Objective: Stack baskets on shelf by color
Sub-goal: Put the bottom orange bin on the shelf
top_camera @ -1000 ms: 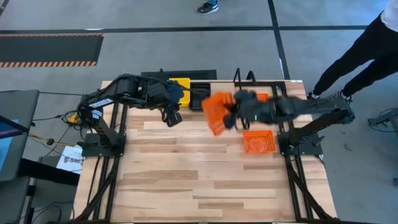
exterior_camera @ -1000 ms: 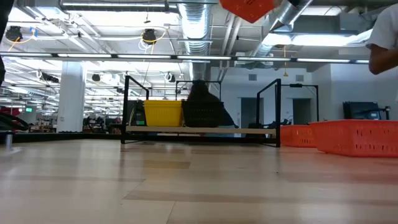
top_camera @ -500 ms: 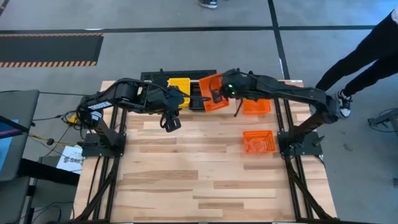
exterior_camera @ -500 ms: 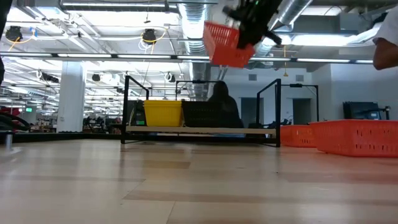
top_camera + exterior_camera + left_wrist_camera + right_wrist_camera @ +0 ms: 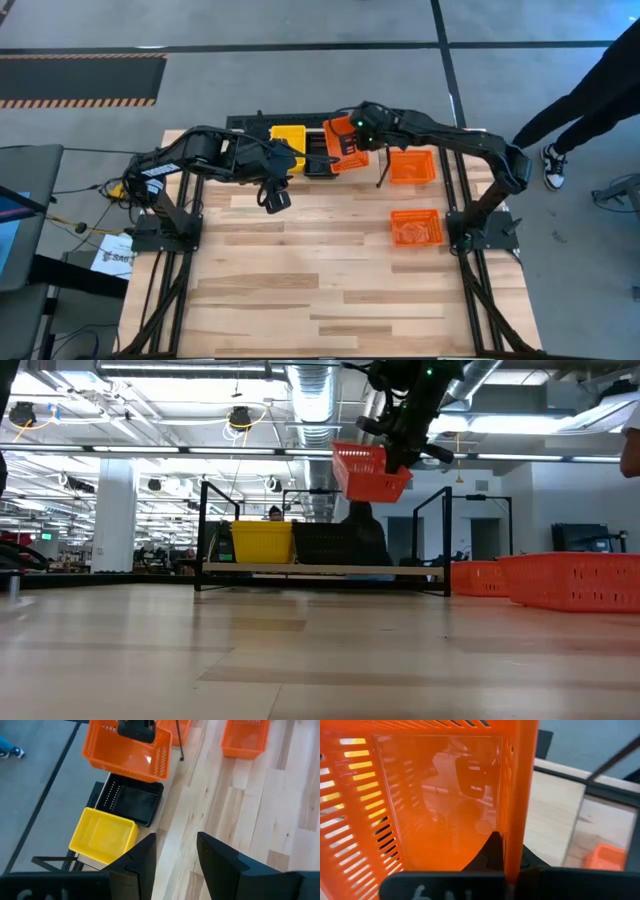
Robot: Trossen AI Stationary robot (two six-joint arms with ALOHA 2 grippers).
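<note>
A wide industrial hall with ducts and strip lights runs behind the big wooden table (image 5: 330,290), and a person (image 5: 590,85) in dark clothes stands off its right corner. At the table's far edge sits the shelf (image 5: 325,569), a pale board between black wire hoops.

On the shelf a yellow basket (image 5: 288,138) and a black basket (image 5: 131,802) sit side by side, each open side up; both look empty, and I cannot tell how many are nested in either. The spot on the shelf beyond the black one looks free, which I take to be where the orange colour belongs.

The right arm reaches across with its right pincer (image 5: 352,137) clamped on the rim of an orange basket (image 5: 370,472), holding it tilted in the air above the shelf, over the black basket's end rather than down on the board. Gripping by one wall lets the basket hang clear of the hoops as it comes in. It carries nothing.

Two more orange baskets wait: one (image 5: 413,166) near the shelf's right end, another (image 5: 416,227) nearer the front, both on the table and seemingly empty.

The left pincer (image 5: 277,195) hangs over the table just in front of the shelf, fingers apart and holding nothing.
</note>
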